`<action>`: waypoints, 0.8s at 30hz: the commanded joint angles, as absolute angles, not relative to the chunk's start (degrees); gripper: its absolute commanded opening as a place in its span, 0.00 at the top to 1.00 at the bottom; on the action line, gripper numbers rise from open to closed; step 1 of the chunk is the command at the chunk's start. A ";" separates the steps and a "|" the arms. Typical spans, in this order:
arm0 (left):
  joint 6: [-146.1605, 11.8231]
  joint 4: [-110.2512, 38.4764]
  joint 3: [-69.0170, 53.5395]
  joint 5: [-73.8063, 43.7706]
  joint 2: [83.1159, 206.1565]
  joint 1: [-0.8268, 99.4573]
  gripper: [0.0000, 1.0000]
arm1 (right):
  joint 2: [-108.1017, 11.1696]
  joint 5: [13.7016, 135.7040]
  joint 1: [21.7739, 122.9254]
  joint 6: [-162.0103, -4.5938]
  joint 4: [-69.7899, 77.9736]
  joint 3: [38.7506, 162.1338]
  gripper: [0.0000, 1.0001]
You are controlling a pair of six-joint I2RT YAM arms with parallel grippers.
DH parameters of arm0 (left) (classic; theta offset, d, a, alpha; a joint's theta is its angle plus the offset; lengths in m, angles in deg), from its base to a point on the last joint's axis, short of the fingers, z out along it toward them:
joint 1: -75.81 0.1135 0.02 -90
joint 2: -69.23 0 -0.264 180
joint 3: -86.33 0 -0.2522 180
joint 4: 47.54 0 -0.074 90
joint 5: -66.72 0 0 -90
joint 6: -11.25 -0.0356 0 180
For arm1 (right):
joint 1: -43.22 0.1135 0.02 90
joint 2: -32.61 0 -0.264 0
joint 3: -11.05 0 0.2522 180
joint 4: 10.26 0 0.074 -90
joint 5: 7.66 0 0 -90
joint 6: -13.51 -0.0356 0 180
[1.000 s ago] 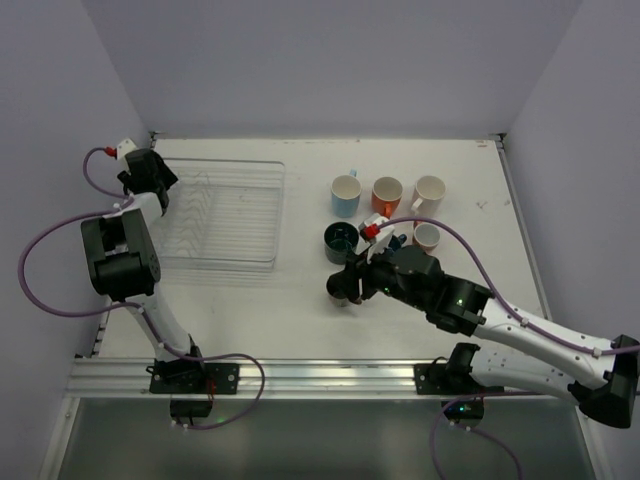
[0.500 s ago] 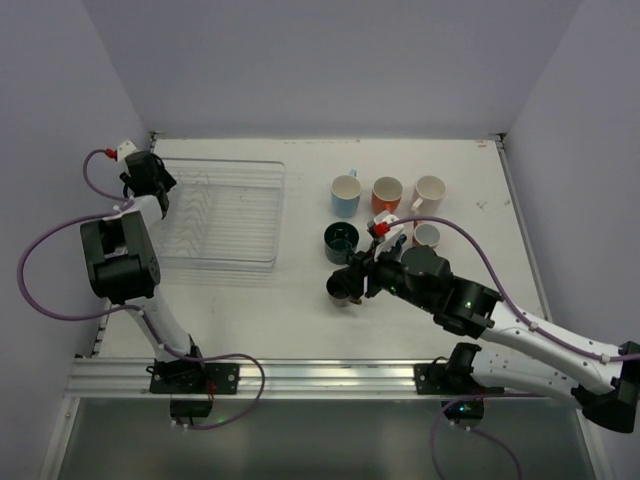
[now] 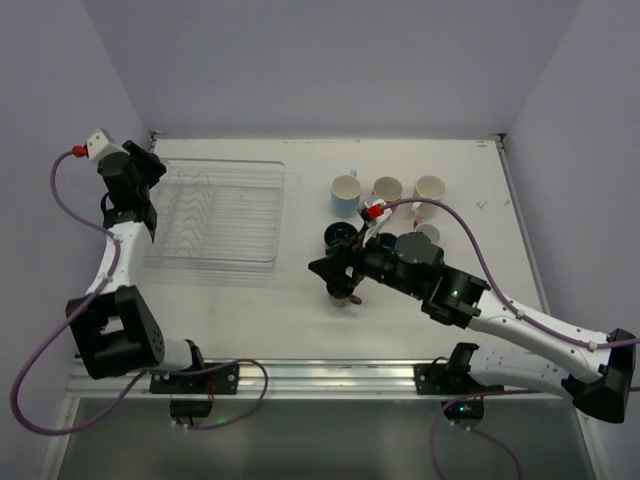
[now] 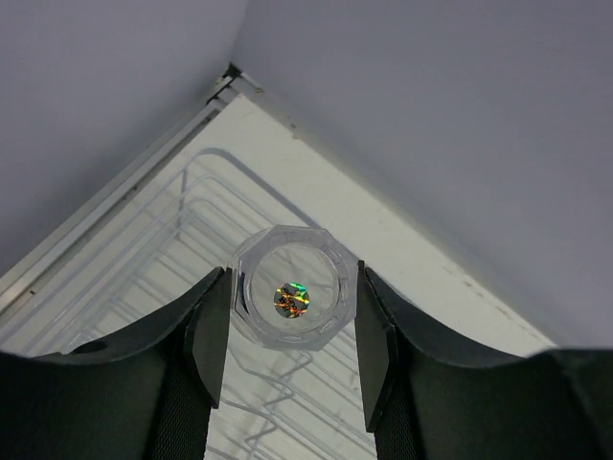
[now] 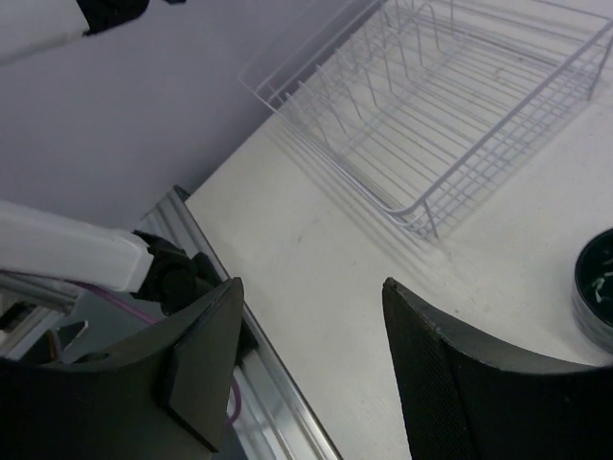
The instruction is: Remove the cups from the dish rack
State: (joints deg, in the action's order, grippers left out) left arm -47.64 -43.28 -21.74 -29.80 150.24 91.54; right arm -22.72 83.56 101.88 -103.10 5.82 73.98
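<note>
The left gripper [image 4: 292, 321] grips the glass [image 4: 292, 292] by its sides, near the rack's [image 3: 225, 215] 10 o'clock corner; the other cups [image 3: 346, 192] stand at 3 o'clock (well apart). The right gripper [image 5: 311, 287] gapes, holding nothing.

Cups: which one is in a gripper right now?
The clear glass, clamped in the left gripper over the dish rack. It is the only see-through one; the coloured cups stand on the table, ungripped.

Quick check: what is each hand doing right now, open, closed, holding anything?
Left hand: closed on the clear faceted glass cup.
Right hand: open, empty.
</note>
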 commanded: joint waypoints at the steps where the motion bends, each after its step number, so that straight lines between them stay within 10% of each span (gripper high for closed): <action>1: -40.26 -44.15 -25.92 -23.55 142.20 90.68 1.00 | -24.16 80.41 101.23 -108.11 -2.47 78.42 0.37; 24: -3.79 -74.82 -50.02 8.01 115.55 65.98 1.00 | -31.02 69.42 92.00 -119.91 -21.90 75.61 0.23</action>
State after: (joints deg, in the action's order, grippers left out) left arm -10.33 -65.99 -48.69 3.86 115.80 68.18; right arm -31.50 69.50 92.78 -118.92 -16.67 75.88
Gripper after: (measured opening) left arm 0.544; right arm 0.775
